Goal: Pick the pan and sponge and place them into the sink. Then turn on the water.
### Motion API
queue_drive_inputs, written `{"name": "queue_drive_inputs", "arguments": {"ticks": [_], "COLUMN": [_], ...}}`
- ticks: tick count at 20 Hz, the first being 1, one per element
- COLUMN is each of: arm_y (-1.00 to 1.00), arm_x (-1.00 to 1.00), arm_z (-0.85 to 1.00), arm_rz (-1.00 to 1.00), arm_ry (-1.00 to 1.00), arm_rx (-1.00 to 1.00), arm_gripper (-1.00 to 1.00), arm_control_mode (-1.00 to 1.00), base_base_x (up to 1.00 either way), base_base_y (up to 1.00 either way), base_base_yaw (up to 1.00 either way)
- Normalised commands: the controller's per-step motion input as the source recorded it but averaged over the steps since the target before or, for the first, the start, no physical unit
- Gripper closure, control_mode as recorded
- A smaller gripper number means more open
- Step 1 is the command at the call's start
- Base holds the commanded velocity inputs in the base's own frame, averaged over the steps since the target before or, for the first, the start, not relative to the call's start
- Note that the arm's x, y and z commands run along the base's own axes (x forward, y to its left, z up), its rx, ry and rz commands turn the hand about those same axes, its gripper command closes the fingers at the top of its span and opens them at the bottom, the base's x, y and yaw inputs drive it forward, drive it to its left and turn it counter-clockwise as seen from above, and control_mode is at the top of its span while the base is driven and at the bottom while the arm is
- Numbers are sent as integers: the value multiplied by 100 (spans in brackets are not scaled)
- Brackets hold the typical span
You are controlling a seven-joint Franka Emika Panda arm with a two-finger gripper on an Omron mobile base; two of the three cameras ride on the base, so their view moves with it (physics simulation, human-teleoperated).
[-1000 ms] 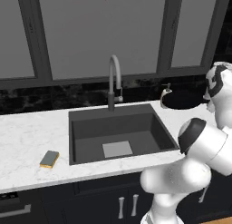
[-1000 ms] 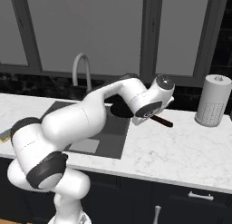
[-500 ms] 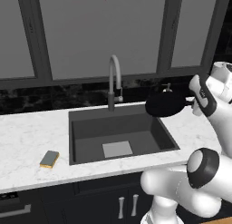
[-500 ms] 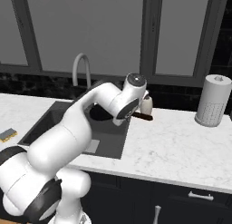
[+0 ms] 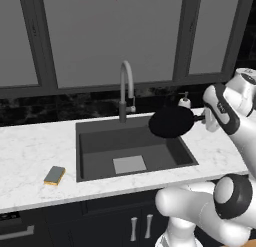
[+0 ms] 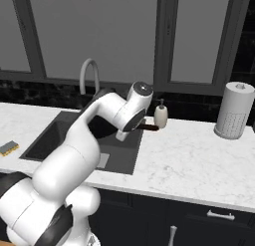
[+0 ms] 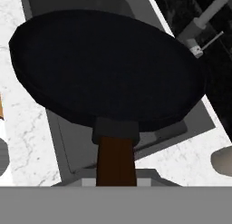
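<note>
The pan hangs in the air over the right rear part of the sink, held level by its reddish-brown handle, with the black disc reaching out over the basin while the handle end points back toward the counter on the right. It looks like a stiff, fairly heavy thing for a grip so far from its middle: held at the handle, the weight of the disc will tend to tip it downward, and a smooth slim handle could twist between the pads, so a hold close to where the handle meets the pan would seem steadier than one at the far tip. The gripper is closed on the handle, jaws clamped tight around it. The arm rises at the right, bends at the elbow and reaches leftward toward the faucet, with the wrist turned so the hand points sideways across the basin. The sponge, small, light and soft, lies flat on the counter left of the sink, well apart from the pan; it should squash easily and take a pinch across its short sides.
</note>
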Motion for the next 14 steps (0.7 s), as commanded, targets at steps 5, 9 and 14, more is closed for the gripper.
{"name": "queue_drive_inputs", "arguments": {"ticks": [5,9,14], "arm_y": [49,49,42], "arm_x": [0,0,4], "arm_z": [-1,-13,-34], "arm_rz": [16,8,1], "arm_ry": [5,0,0], "arm_rx": [0,0,0], "arm_gripper": [100,100,100], "arm_control_mode": [-100,-100,-100], "base_base_x": [0,0,0], "base_base_y": [0,0,0], "base_base_yaw": [0,0,0]}}
